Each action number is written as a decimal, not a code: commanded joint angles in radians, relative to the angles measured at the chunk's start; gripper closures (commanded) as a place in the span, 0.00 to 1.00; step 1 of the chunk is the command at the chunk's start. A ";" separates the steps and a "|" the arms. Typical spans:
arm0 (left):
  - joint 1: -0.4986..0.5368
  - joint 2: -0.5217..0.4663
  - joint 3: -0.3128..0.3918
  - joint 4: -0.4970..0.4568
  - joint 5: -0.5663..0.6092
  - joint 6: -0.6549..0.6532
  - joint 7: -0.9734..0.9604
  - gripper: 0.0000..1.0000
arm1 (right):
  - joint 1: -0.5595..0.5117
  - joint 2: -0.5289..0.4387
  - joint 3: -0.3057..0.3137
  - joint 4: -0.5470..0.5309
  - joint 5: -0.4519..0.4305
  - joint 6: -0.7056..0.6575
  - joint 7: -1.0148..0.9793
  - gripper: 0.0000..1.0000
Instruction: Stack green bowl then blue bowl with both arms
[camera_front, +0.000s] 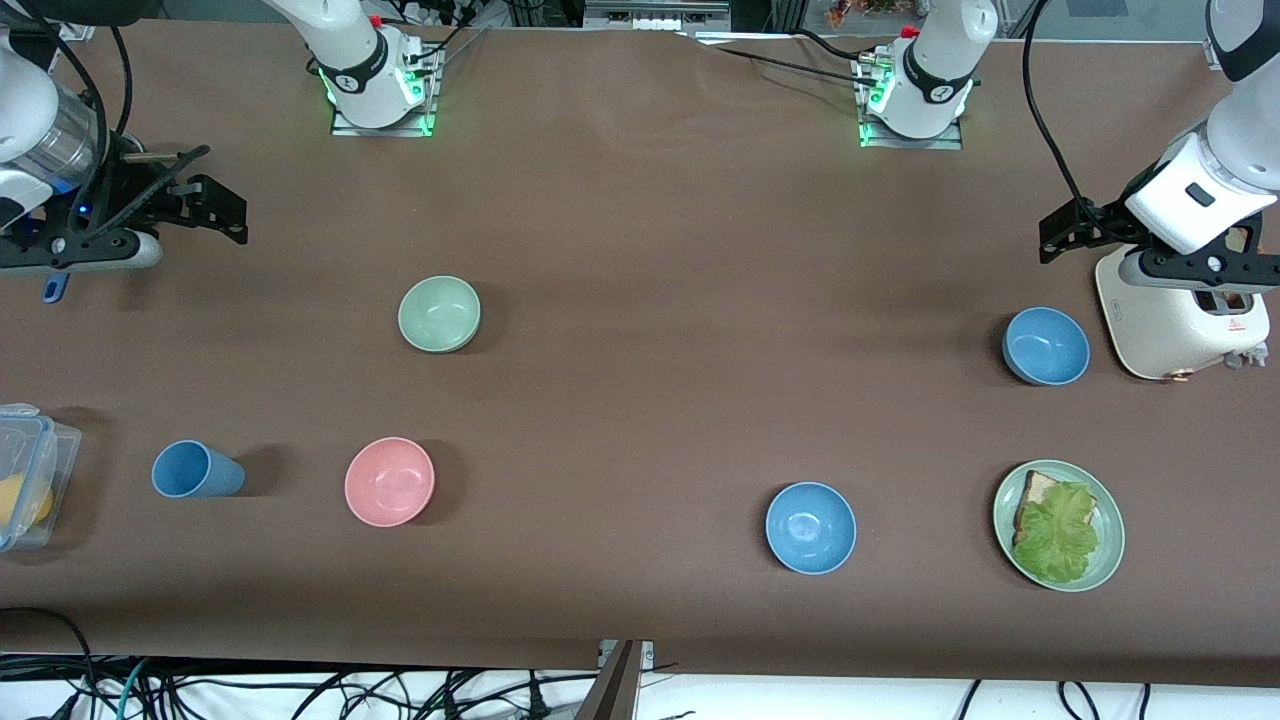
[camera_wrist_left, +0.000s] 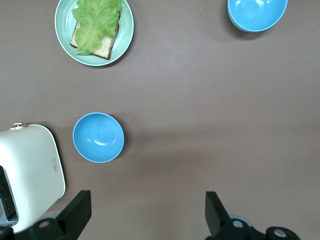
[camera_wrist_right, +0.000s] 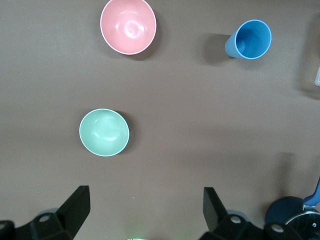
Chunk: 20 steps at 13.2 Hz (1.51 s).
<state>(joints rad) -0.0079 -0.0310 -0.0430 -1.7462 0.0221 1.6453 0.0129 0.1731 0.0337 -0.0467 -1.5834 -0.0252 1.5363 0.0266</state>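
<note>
The green bowl (camera_front: 439, 313) sits upright toward the right arm's end; it also shows in the right wrist view (camera_wrist_right: 104, 132). The blue bowl (camera_front: 1046, 346) sits beside the toaster at the left arm's end and shows in the left wrist view (camera_wrist_left: 98, 137). My right gripper (camera_front: 215, 195) hangs open and empty above bare table, apart from the green bowl; its jaws stand wide in its wrist view (camera_wrist_right: 145, 196). My left gripper (camera_front: 1065, 228) hangs open and empty over the table by the toaster, above the blue bowl's area (camera_wrist_left: 147, 200).
A brighter sky-blue bowl (camera_front: 811, 527), a pink bowl (camera_front: 389, 481) and a blue cup (camera_front: 195, 469) lie nearer the front camera. A green plate (camera_front: 1110, 520) holds bread and lettuce. A white toaster (camera_front: 1180, 320) stands at the left arm's end, a clear box (camera_front: 30, 470) at the right arm's.
</note>
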 joint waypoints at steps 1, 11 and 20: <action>0.003 0.014 -0.003 0.037 -0.008 -0.027 -0.007 0.00 | -0.007 -0.003 0.007 0.003 0.019 -0.016 -0.008 0.00; 0.003 0.014 -0.008 0.037 -0.008 -0.025 -0.005 0.00 | -0.007 -0.009 0.005 -0.018 0.033 -0.013 -0.008 0.00; 0.002 0.014 -0.009 0.037 -0.008 -0.025 -0.008 0.00 | -0.007 -0.023 0.004 -0.053 0.034 -0.001 -0.007 0.00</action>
<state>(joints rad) -0.0087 -0.0310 -0.0494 -1.7422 0.0217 1.6447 0.0124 0.1731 0.0339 -0.0466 -1.6016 -0.0076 1.5315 0.0266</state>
